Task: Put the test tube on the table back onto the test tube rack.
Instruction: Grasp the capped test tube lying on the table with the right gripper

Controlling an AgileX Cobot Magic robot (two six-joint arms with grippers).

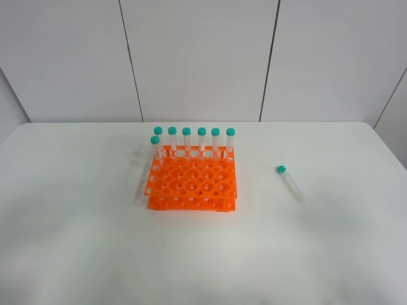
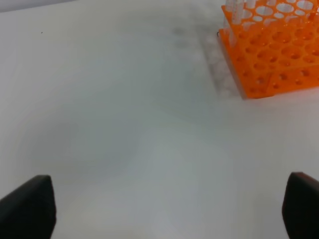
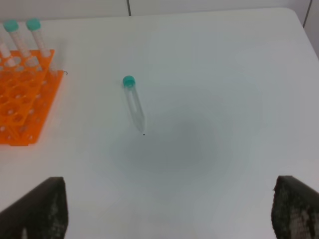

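With my left fingers (image 2: 30, 208) and right fingers (image 3: 46, 209) both spread wide and empty, I'd lower the right pair square across the test tube (image 1: 290, 185), lying on the surface (image 1: 76, 229) well right of the test tube rack (image 1: 191, 181).

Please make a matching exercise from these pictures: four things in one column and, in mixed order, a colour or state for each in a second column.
Things:
1 loose test tube
2 rack
3 tubes in the rack
4 table

Colour or state:
a white
b standing upright
c lying on its side
d orange

Pairs: 1-c, 2-d, 3-b, 4-a
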